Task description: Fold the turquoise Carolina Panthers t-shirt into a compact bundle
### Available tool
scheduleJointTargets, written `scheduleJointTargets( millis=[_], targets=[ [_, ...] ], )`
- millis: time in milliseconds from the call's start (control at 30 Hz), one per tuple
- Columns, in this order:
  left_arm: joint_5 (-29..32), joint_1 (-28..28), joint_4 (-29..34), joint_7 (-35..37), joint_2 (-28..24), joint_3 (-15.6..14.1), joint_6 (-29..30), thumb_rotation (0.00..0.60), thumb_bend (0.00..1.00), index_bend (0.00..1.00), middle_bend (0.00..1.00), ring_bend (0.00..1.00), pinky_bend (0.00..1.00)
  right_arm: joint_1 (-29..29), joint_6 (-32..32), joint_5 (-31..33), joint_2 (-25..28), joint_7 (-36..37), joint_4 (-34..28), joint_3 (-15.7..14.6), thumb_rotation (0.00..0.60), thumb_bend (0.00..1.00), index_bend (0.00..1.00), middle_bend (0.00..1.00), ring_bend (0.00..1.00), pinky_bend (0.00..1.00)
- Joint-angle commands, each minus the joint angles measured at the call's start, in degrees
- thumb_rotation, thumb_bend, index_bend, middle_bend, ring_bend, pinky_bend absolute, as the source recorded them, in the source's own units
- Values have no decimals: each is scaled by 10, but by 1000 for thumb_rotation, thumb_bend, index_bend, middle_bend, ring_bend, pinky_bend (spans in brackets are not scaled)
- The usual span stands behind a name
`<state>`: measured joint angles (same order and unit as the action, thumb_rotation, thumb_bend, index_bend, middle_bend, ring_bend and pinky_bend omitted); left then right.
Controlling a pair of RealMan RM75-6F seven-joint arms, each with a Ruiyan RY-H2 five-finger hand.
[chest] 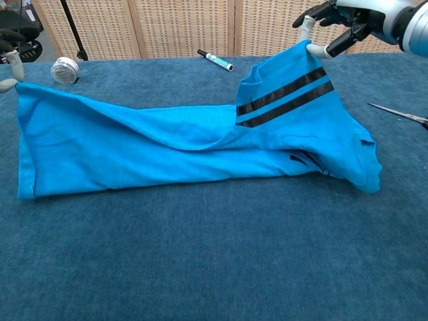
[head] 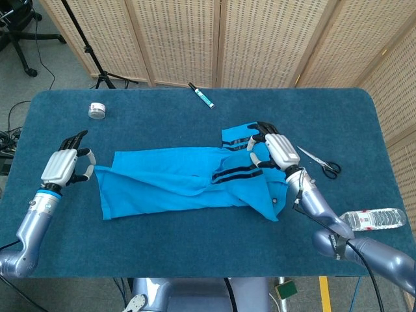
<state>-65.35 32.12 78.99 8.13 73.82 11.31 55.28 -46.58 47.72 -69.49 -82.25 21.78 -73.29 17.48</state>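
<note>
The turquoise t-shirt (head: 162,185) lies across the middle of the blue table (head: 195,253), its near half lifted and doubled over toward the far edge, so the print is hidden. My right hand (head: 276,148) pinches the sleeve with two black stripes (chest: 284,97) and holds it raised above the shirt's right end. My left hand (head: 63,166) holds the shirt's left corner (chest: 20,90) up off the table. In the chest view only the left hand's fingertips (chest: 10,67) show at the frame's edge, while the right hand (chest: 354,17) is at the top right.
A marker (head: 201,95) lies near the far edge and a small round tub (head: 97,110) at the far left. Scissors (head: 320,162) lie just right of my right hand. A water bottle (head: 370,219) lies at the near right. Folding screens stand behind the table.
</note>
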Motion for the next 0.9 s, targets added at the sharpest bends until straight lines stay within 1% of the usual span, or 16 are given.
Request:
scheduleJointTargets(
  millis=[33, 133, 367, 400, 667, 900],
  targets=[
    [11, 12, -26, 0, 16, 11, -12, 600, 634, 816, 0, 0, 0, -22, -25, 19, -18, 4, 38, 16, 600, 517, 670, 163, 0, 16],
    [15, 18, -48, 6, 29, 19, -16, 600, 634, 816, 0, 0, 0, -35, -38, 24, -32, 8, 70, 22, 600, 517, 670, 163, 0, 17],
    [28, 44, -121, 3, 66, 31, -43, 600, 634, 816, 0, 0, 0, -72, -82, 44, -71, 21, 175, 39, 600, 517, 670, 163, 0, 17],
    [29, 46, -126, 2, 69, 32, -45, 600, 634, 816, 0, 0, 0, -74, -85, 44, -74, 22, 183, 39, 600, 517, 670, 163, 0, 17],
    [38, 67, -197, 3, 112, 37, -73, 600, 634, 816, 0, 0, 0, -106, -136, 52, -120, 38, 307, 41, 600, 517, 671, 165, 0, 19],
    [35, 80, -249, -6, 149, 39, -72, 600, 634, 816, 0, 0, 0, -127, -161, 38, -154, 57, 381, 36, 600, 517, 671, 165, 0, 19]
  ],
)
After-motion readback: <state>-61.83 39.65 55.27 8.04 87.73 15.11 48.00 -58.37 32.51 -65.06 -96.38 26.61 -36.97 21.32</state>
